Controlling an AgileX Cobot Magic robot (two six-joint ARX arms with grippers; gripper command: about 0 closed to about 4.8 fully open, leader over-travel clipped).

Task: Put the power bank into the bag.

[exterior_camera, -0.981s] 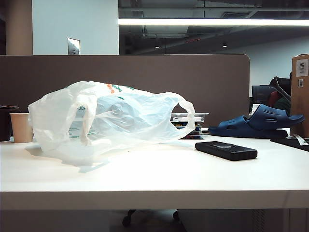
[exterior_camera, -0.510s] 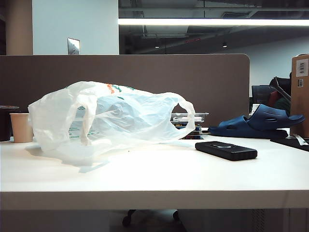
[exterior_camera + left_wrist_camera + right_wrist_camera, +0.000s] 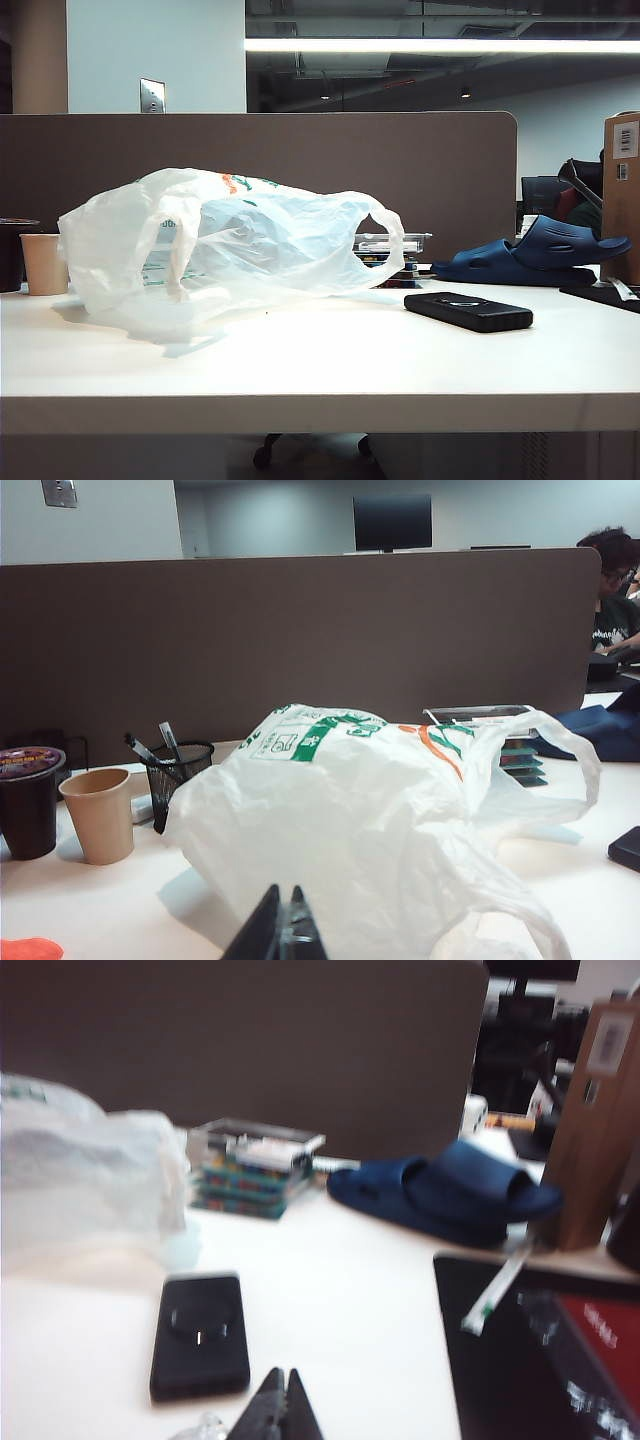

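Table (image 3: 330,370) | power bank (image 3: 468,311) beside bag (image 3: 230,245) | left fingers (image 3: 277,935), right fingers (image 3: 277,1412) pressed together

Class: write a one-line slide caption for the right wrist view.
Shut right gripper in front of the flat black power bank on the white table, beside the translucent plastic bag.

Bare table (image 3: 330,360) lies open before the bag (image 3: 230,245) and the power bank (image 3: 468,311), which sit apart. Behind the power bank, a blue sandal (image 3: 535,255) and stacked boxes (image 3: 255,1168) crowd the rear. A paper cup (image 3: 98,815) and pen holder (image 3: 175,770) flank the bag.
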